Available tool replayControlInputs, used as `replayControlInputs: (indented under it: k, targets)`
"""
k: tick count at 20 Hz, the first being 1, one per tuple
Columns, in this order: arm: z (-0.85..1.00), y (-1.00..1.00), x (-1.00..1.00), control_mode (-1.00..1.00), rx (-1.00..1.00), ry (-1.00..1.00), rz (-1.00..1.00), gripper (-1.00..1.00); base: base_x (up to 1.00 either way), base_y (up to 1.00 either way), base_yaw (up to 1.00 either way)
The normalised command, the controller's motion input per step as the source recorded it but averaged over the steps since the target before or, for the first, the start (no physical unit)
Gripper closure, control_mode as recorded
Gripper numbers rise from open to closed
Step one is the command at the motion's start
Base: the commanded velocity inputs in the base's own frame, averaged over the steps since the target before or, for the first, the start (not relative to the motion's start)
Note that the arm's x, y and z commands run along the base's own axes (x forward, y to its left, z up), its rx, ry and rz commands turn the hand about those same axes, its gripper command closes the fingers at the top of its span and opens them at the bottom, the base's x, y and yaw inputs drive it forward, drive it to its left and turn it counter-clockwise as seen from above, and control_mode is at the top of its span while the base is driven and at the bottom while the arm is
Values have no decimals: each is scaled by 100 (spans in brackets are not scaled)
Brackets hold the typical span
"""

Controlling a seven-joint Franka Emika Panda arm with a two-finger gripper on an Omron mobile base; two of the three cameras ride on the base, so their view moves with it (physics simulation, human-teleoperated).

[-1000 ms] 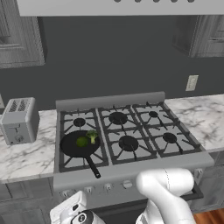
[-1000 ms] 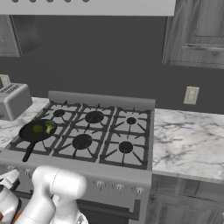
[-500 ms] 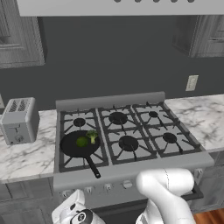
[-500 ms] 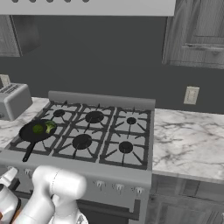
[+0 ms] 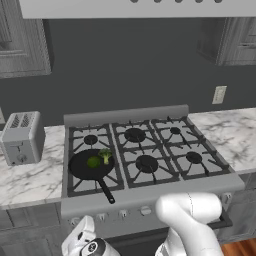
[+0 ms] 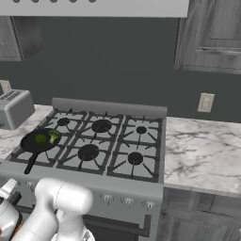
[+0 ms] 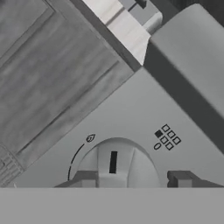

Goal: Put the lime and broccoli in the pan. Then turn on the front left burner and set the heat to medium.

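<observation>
From the left base view, the lime (image 5: 93, 162) and broccoli (image 5: 105, 156) lie together in the pan (image 5: 90, 165) on the front left burner (image 5: 92, 170). The right base view agrees. In the hand view, the pincer (image 7: 133, 179) is clenched on the stove knob (image 7: 117, 162). Over-rotating could overshoot medium; a slipping grip would leave it off.

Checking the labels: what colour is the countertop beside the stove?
White marble countertop with grey veining, clearest in the right base view.
</observation>
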Motion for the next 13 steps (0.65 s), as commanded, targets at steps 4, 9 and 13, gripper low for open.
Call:
replayControlInputs:
  k: [4, 9, 13]
  targets:
    - [-1, 0, 10, -100, -15, 0, 0, 100, 0, 0, 0]
    - [-2, 0, 12, -100, -15, 0, 0, 100, 0, 0, 0]
    - [-4, 0, 11, -100, -16, 0, 0, 100, 0, 0, 0]
